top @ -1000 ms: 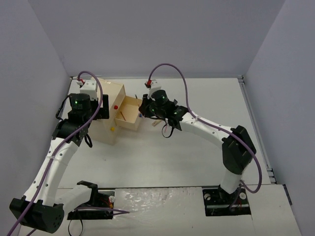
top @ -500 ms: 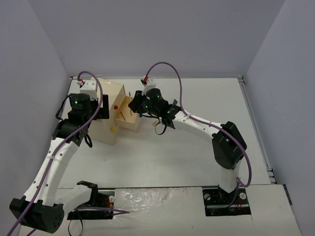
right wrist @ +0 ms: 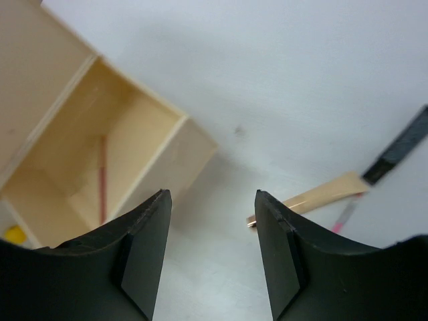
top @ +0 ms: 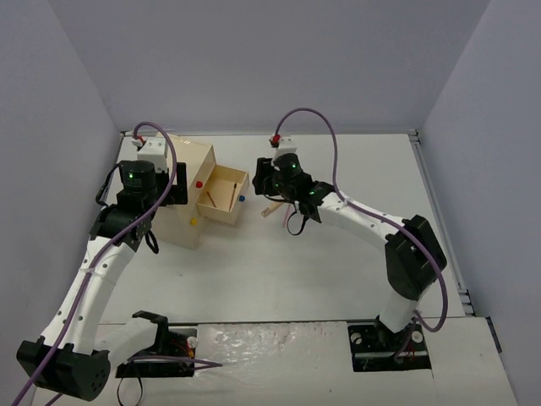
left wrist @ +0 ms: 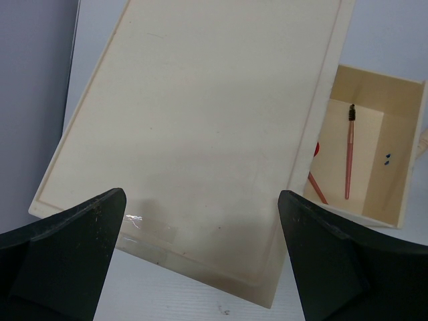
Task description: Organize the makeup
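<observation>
Your right gripper [right wrist: 210, 199] hangs apart beside the drawer [right wrist: 182, 166], a pencil [right wrist: 102, 180] inside; left gripper [left wrist: 200, 194] apart over the box [left wrist: 200, 100]

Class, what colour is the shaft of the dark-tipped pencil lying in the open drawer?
Pinkish red. The pencil shows best in the left wrist view.

The left arm [top: 90, 275] rises from its base at the near left. Its white links lean away toward the far left, and the black wrist is turned so that the left gripper [left wrist: 200, 267] looks down at a slant. Its two dark fingers [left wrist: 63, 247] stand wide apart with nothing between them. The right arm [top: 359, 222] reaches from the near right in a long bend toward the middle, with its black elbow joint raised. The right gripper [top: 263, 179] points down and to the left. Its black fingers [right wrist: 144, 247] are parted and hold nothing.
</observation>
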Tool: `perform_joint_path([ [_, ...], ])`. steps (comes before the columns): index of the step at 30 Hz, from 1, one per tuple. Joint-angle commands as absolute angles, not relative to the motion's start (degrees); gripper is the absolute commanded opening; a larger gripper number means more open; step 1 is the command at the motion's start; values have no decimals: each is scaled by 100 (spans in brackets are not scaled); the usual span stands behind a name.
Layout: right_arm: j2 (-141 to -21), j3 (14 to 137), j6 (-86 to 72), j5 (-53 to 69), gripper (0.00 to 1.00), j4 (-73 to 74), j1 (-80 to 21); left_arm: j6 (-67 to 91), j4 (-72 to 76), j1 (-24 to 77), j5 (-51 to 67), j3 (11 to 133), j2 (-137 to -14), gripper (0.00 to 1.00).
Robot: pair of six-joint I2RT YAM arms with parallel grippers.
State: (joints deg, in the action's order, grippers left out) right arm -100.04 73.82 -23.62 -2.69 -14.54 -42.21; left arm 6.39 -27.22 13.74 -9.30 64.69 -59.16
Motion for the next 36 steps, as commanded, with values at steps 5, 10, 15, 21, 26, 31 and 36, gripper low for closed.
perform_joint_path([
  [5, -8726, 6065, -1947, -1713, 50, -1111, -2954, 660, -2531, 1327, -903, 6680, -5906, 97],
  [10, -8759, 5578, -2069, -1321, 49, -1000, -2199, 675, -2522, 1327, -865, 6680, -5903, 97],
  [15, -9162, 5499, -2117, -1175, 49, -952, -1882, 659, -2519, 1327, -910, 6662, -5867, 97],
  [21, -9692, 5612, -2219, -1246, 44, -966, -1846, 650, -2526, 1327, -893, 6680, -5906, 97],
  [26, -9994, 5680, -2278, -1183, 38, -1081, -1846, 659, -2540, 1327, -880, 6680, -5906, 97],
  [31, -10168, 5686, -2312, -1250, 33, -1081, -1835, 653, -2534, 1327, -896, 6680, -5900, 97],
  [36, -10327, 5595, -2380, -1078, 24, -1081, -1772, 657, -2540, 1327, -896, 6680, -5889, 97],
])
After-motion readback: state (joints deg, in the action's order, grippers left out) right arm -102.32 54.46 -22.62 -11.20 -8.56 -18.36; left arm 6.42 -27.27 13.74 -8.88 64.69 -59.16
